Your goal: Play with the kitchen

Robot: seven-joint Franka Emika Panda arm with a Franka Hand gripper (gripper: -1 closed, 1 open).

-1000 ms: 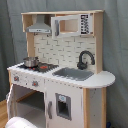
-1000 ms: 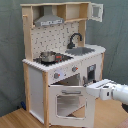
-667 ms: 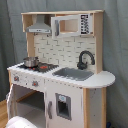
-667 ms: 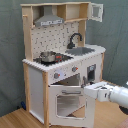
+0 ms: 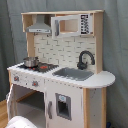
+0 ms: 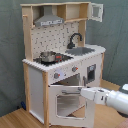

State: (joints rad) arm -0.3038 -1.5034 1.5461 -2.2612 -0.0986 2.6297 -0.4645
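The jaws cannot be made out: in the second exterior view the gripper (image 6: 86, 93) ends against the top edge of the oven door (image 6: 66, 104), and whether it clasps that edge or only rests on it I cannot tell. The arm (image 6: 114, 99) reaches in from the second exterior view's right, low and nearly level. Compared with a second ago, it has slid further toward the second exterior view's left, so its tip now sits at the door's upper rim rather than beside it. The door hangs swung out from the oven opening, window facing outward, much as it did before; it seems barely moved.

Above the door the knobs (image 6: 56, 75) line the front panel, and on the counter a small pot (image 6: 48, 56) stands on the hob (image 6: 54, 58), with the black faucet (image 6: 75, 39) and grey sink (image 6: 83, 50) to the second exterior view's right. The range hood (image 6: 48, 19) and upper shelf top the kitchen (image 6: 35, 82), which stands on the wooden floor against a grey curtain. In the first exterior view only a pale piece of the arm shows at the bottom corner.

For the task, this likely means the arm is set to swing the door further open or push it shut.
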